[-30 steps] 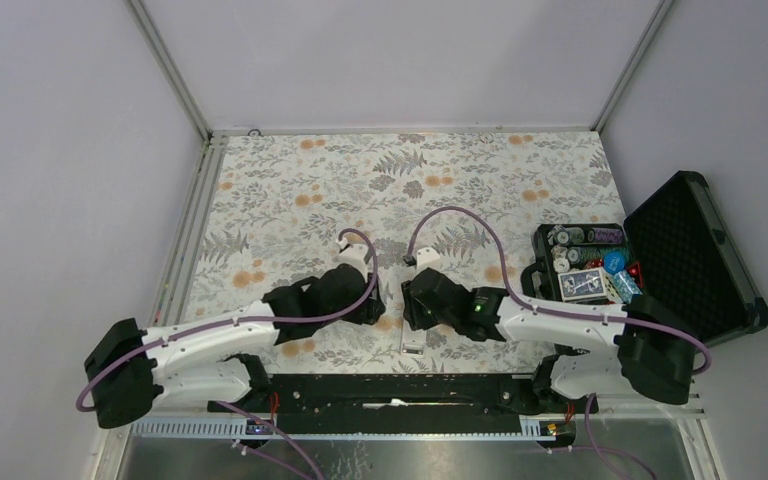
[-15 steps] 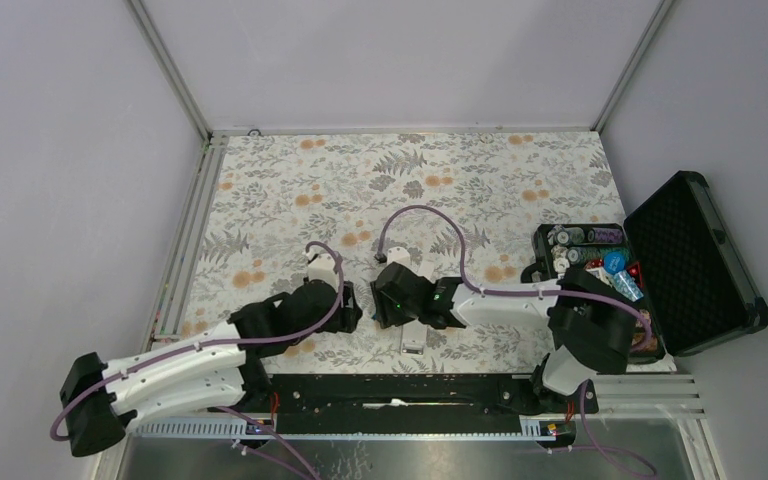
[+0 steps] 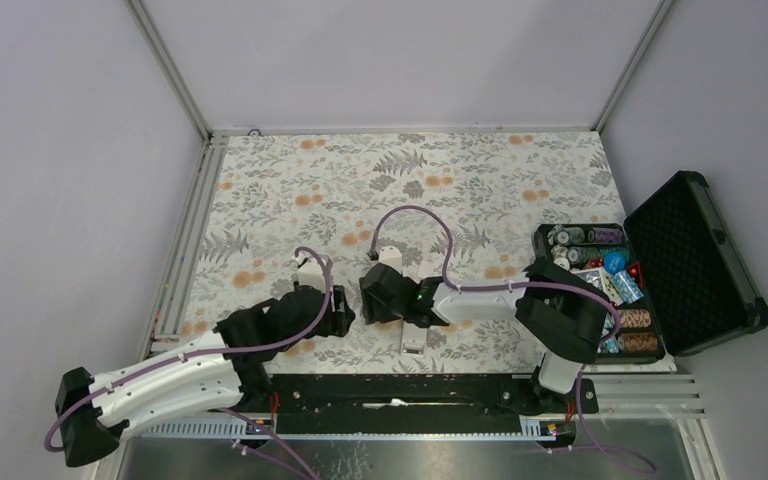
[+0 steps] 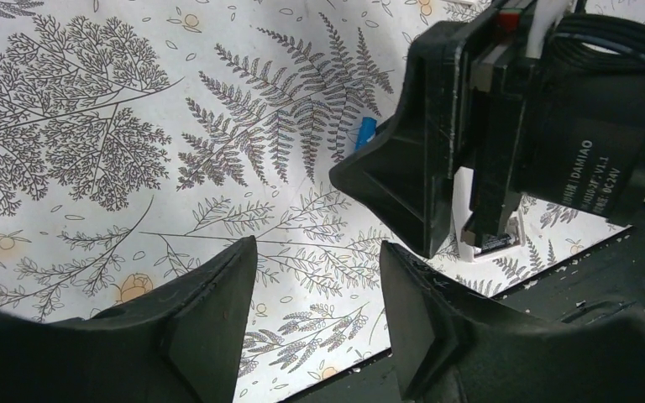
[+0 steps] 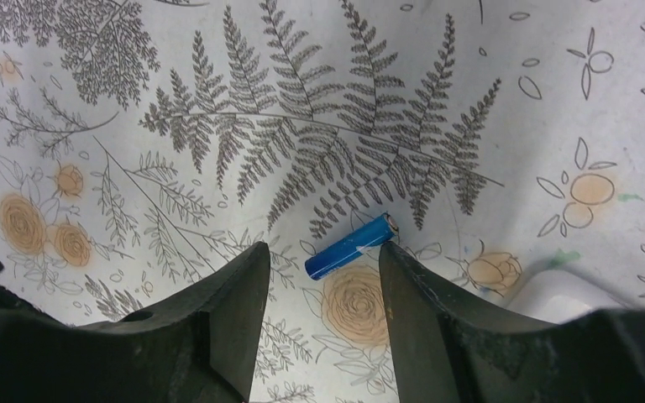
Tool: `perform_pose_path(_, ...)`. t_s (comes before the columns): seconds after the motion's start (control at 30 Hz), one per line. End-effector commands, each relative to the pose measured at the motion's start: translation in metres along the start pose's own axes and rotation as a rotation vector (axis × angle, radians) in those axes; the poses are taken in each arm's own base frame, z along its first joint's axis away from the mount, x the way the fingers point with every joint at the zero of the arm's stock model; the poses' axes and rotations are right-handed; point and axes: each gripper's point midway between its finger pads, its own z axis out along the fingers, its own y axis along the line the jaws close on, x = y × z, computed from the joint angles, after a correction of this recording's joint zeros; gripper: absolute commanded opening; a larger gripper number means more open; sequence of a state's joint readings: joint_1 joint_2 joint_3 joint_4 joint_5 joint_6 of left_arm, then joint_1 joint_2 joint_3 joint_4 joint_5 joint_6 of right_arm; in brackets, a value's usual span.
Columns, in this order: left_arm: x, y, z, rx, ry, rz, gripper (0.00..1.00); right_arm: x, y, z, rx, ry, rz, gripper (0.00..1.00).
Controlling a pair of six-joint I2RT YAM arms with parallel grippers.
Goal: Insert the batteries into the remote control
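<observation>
A blue battery (image 5: pixel 351 245) with a silver end lies on the floral cloth, just beyond and between my right gripper's (image 5: pixel 321 262) open fingertips, nearer the right finger. Its end peeks out beside that gripper in the left wrist view (image 4: pixel 364 133). The white remote control (image 3: pixel 413 340) lies near the front edge, just right of the right gripper (image 3: pixel 370 300). Its open battery bay (image 4: pixel 492 238) holds what looks like a dark cell. My left gripper (image 3: pixel 338 312) is open and empty over bare cloth (image 4: pixel 319 290), just left of the right gripper.
An open black case (image 3: pixel 695 262) stands at the right edge, holding chip stacks (image 3: pixel 585 238), a card deck and blue dice. The black base rail (image 3: pixel 400 390) runs along the front edge in front of the remote.
Both grippers have moved left. The right gripper went from over the remote to over the blue battery. The left arm has drawn back toward the left front.
</observation>
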State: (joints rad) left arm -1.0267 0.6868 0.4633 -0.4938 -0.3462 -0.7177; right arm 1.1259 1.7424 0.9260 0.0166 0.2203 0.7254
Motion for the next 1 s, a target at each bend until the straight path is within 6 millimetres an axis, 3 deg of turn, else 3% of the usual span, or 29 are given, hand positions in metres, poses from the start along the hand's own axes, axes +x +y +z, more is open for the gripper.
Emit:
perform_pose_path(0.0,-0.004,-0.005,-0.001,0.029,-0.018,0.016,0.59,-0.014,0.007,0.008,0.032,-0.051,0.018,0.58)
perform_pose_path(0.37,-0.001,-0.007,0.000,0.052,-0.014,0.022,0.59,0.002,-0.021,0.017,0.199,0.003,-0.088,0.52)
perform_pose_path(0.63,-0.004,-0.007,-0.005,0.069,-0.036,0.004,0.60,0.010,-0.024,0.022,0.248,0.023,-0.154,0.43)
perform_pose_path(0.97,-0.003,-0.007,-0.005,0.069,-0.035,-0.005,0.60,0.034,-0.027,0.019,0.276,0.077,-0.250,0.28)
